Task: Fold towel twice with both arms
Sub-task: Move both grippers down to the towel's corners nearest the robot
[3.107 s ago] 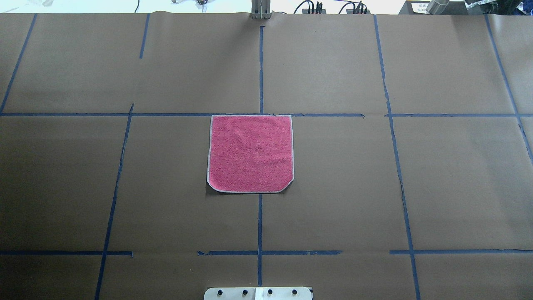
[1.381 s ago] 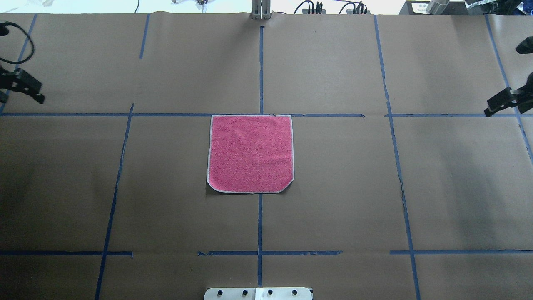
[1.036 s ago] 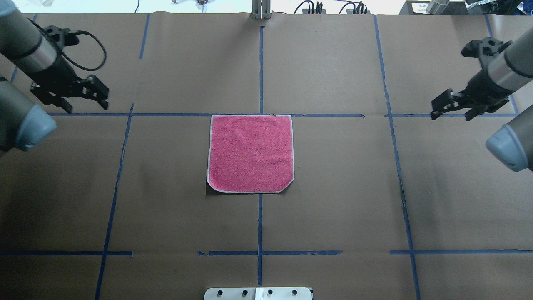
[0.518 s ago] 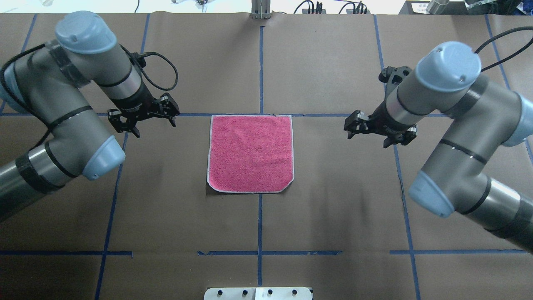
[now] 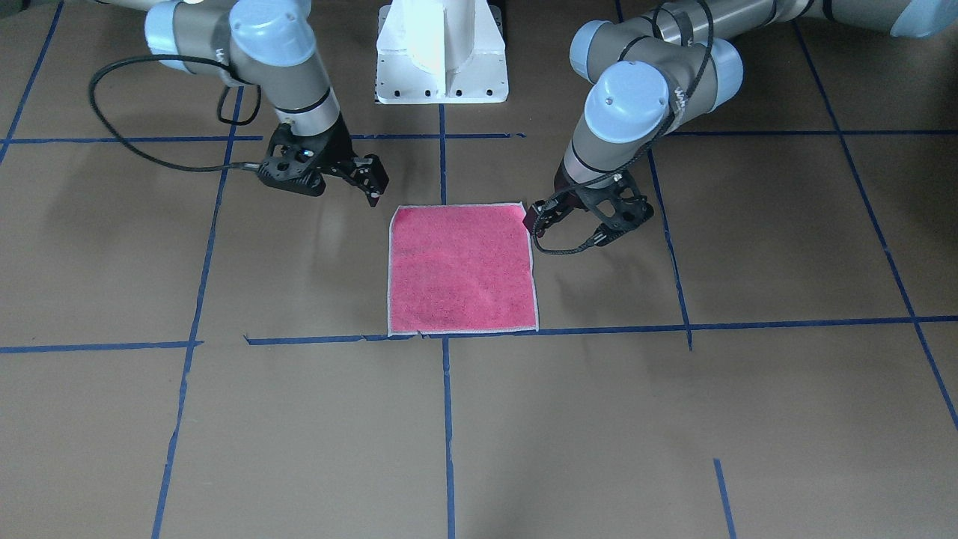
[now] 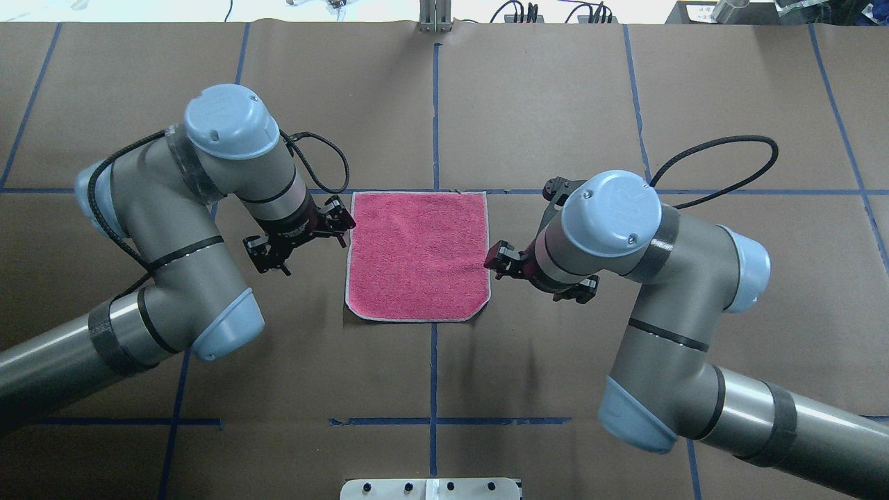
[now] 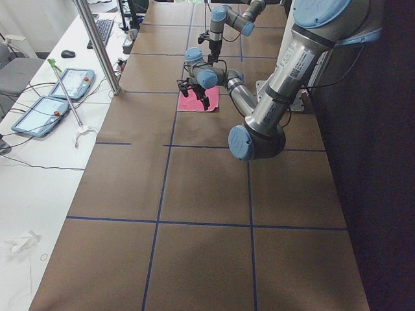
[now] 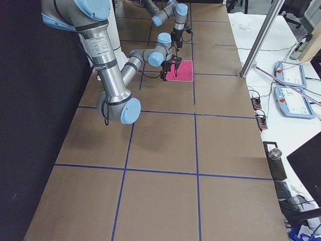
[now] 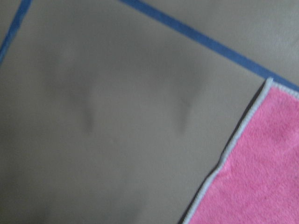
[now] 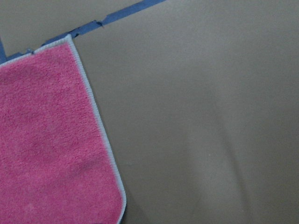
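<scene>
- My towel (image 6: 417, 257) lies flat and unfolded, pink face up, in the middle of the table (image 6: 555, 104), with its far edge along a blue tape line (image 6: 542, 192).
- Neither fold is made, so both are left to do; I judge this is only the approach.
- My left gripper (image 6: 300, 237) has its jaws apart and empty, just beside the towel's left edge.
- My right gripper (image 6: 535, 272) is likewise apart and empty, just beside the right edge.
- I see no label on the towel, and the small mark on my left arm (image 5: 677, 93) is too small to read.

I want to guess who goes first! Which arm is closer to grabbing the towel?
Probably left: the left gripper sits open right beside a towel corner; the right gripper hangs farther off. Both look needed.
</scene>
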